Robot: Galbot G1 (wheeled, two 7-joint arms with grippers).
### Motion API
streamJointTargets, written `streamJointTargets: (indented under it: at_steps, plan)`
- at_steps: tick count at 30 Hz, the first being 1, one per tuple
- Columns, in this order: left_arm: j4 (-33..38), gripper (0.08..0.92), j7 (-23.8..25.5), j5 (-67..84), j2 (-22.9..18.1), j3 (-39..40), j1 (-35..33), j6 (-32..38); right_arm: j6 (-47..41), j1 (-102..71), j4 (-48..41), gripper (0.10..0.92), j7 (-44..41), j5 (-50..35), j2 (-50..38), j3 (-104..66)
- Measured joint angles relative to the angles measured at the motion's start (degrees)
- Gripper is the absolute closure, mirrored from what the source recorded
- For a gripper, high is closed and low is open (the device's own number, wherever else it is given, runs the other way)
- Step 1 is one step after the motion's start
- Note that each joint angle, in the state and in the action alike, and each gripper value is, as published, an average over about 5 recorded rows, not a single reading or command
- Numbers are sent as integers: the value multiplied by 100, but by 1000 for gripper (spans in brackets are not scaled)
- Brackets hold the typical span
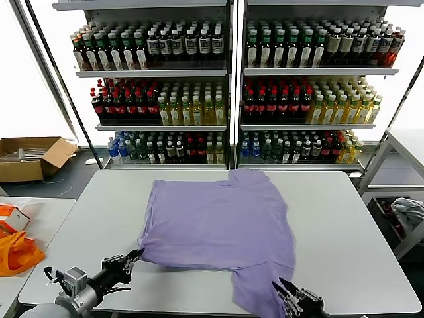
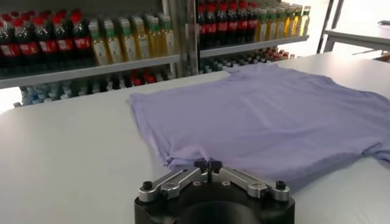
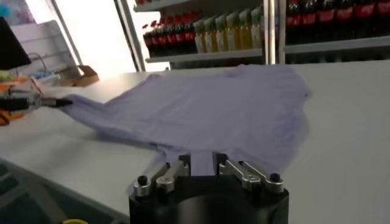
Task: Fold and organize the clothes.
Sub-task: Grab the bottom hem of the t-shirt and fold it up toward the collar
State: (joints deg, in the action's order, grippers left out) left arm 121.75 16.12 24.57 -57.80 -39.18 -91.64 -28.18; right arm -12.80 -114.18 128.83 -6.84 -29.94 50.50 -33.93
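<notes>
A lavender T-shirt [image 1: 222,225] lies spread flat on the white table [image 1: 344,225], plain side up. My left gripper [image 1: 137,255] is at the shirt's near left corner with its fingers closed together on the fabric edge [image 2: 183,157]; its tips also show in the left wrist view [image 2: 208,164]. My right gripper [image 1: 289,293] is open at the shirt's near right part, low over the table. A strip of the fabric [image 3: 196,159] lies between its spread fingers [image 3: 220,159]. The left gripper also shows far off in the right wrist view [image 3: 58,103].
Shelves of bottled drinks [image 1: 225,86] stand behind the table. A second table with an orange bag [image 1: 16,252] is at the left, and a cardboard box [image 1: 30,156] lies on the floor. A cart with cloth [image 1: 407,212] stands at the right.
</notes>
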Motion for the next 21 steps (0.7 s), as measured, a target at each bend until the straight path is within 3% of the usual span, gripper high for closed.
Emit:
streamJointTargets:
  at_steps: [2, 5, 21]
  plan:
    - [0, 915, 2, -8, -27, 13, 4, 3, -56, -3, -39, 438, 51, 73, 8, 60]
    - [-2, 915, 4, -14, -69, 34, 23, 7, -118, 43, -97, 461, 118, 153, 40, 173]
    - [48, 915, -1, -8, -245, -26, -40, 27, -8, 446, -237, 901, 155, -60, 231, 585]
